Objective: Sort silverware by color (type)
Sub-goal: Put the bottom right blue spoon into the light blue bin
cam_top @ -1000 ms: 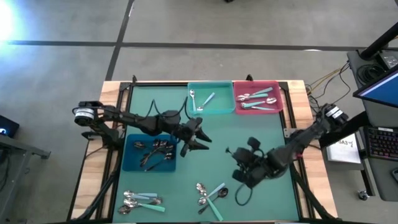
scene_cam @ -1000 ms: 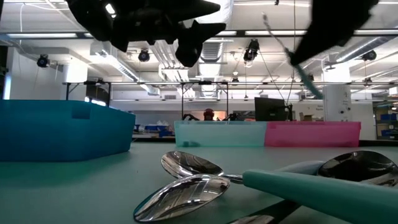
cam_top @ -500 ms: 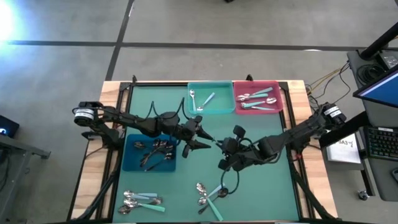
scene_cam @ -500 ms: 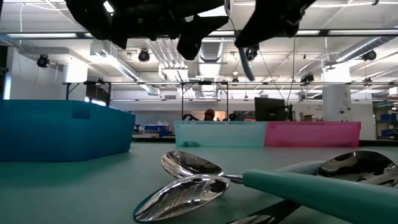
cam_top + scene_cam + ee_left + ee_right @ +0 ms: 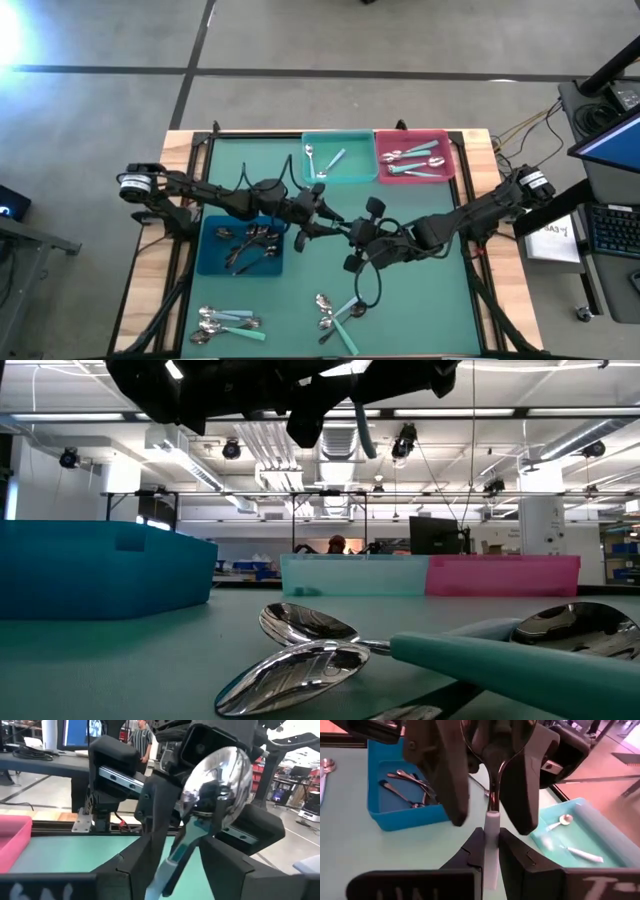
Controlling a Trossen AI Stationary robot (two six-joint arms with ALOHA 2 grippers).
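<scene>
My right gripper is above the middle of the table, shut on a spoon with a mint-teal handle and a shiny bowl. My left gripper faces it from the table's left and is open. Its fingers stand on either side of the spoon's bowl and neck, and I see no touch. Loose spoons lie in two heaps near the table's near edge. My right gripper pinches the spoon's mint-teal handle between its two fingers, just below the metal neck. The fingers lie across the spoon, coming from the table's right. The spoon is lifted clear, its bowl toward my left gripper, and its handle slants down below the grippers.
A blue bin with dark spoons sits just left of my left gripper. A teal bin and a pink bin, each with a few spoons, stand at the far edge. Bare green mat lies between the grippers and the near heaps.
My right gripper has carried the spoon up and toward the table's left and far side, from the right-centre of the mat to right in front of my left gripper. The spoon's bowl now sits between the left fingers.
</scene>
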